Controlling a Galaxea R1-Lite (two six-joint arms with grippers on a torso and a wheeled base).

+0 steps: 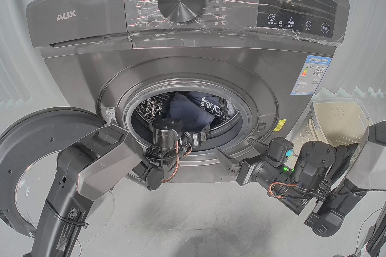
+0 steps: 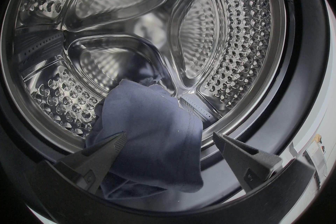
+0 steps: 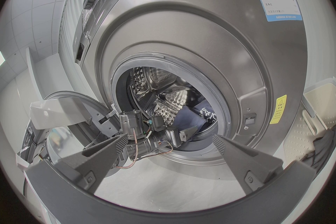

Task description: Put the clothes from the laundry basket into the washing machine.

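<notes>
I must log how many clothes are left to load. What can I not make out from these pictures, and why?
- Floor of the laundry basket: head view, the right arm covers it, so remaining clothes cannot be counted.
- A dark shape beside the basket: right wrist view, cut off by the edge.
- The navy clothing in the drum: left wrist view, its folds hide whether it is one piece or several.

Grey shells [image 1: 102, 157], orange cables [image 1: 175, 165], black right tool [image 1: 232, 144]
</notes>
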